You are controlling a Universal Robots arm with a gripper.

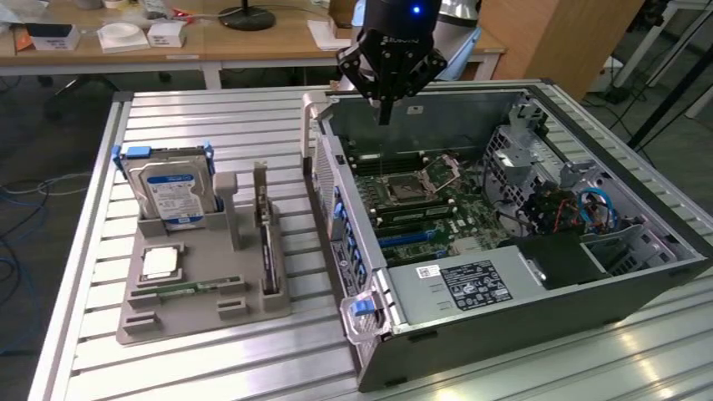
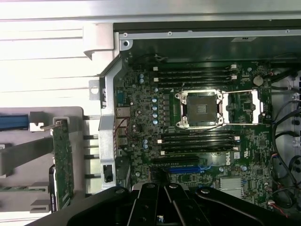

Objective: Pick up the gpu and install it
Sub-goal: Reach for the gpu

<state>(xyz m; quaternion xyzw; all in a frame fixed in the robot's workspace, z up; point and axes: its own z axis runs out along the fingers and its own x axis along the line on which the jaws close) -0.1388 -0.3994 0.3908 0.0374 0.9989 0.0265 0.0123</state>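
The claw (image 1: 385,114) is being held above the open computer case (image 1: 535,334), its fingers pressed together on nothing. The gpu (image 1: 265,230) is being kept on edge in the grey holder (image 1: 184,322) on the tabletop (image 1: 200,117). The card is judged thin, light, stiff and fragile, and is best gripped along its top edge.

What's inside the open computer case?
Motherboard with an open processor socket, blue cables, a power supply. Whatever lies under the power supply is covered. The gpu stands outside, in the tray.
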